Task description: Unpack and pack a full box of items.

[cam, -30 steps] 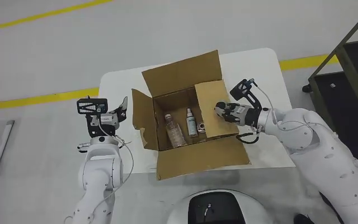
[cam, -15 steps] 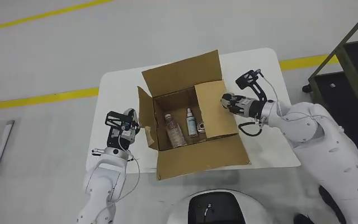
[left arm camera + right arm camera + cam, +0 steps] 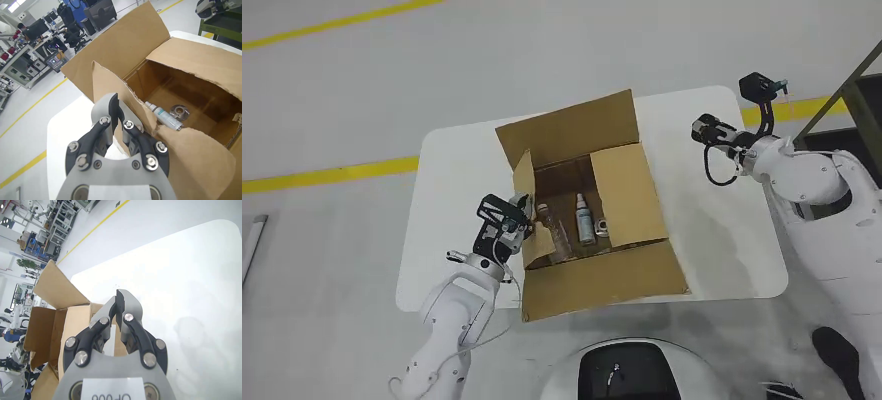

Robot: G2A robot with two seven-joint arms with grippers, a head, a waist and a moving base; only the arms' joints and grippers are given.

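An open cardboard box stands mid-table. Its right flap lies folded over the opening, and its front flap hangs outward. Inside lie a clear bottle, a small spray bottle and a metal flange. My left gripper is at the box's torn left flap, shut against its outer face, and the flap stands nearly upright. My right gripper hangs shut and empty over bare table, right of the box.
The white table has free room on both sides of the box. A green metal cart stands past the table's right edge, close to the right arm.
My left gripper crossed from the table's left side to the left flap, which rose from flat to upright. My right gripper left the right flap and drew back to the far right.
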